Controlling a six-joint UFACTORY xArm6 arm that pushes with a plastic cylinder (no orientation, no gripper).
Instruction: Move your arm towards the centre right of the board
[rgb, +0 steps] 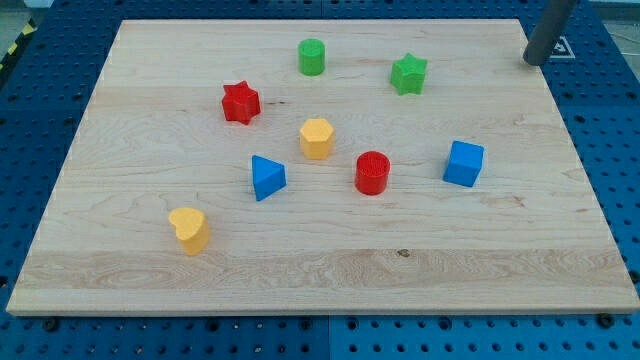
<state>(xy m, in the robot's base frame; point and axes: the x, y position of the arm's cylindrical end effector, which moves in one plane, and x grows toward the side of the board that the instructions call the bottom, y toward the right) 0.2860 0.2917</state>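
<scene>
My tip (536, 62) is the lower end of a dark rod at the view's top right, at the wooden board's (330, 270) right edge. It is well above and to the right of the blue cube (463, 163) and to the right of the green star (408, 74). No block touches it. On the board there are also a green cylinder (312, 57), a red star (240, 102), a yellow hexagon block (316, 138), a red cylinder (372, 172), a blue triangle block (266, 177) and a yellow heart block (188, 229).
The board lies on a blue perforated table (610, 120). A white label with a black mark (560, 47) sits on the table beside the rod.
</scene>
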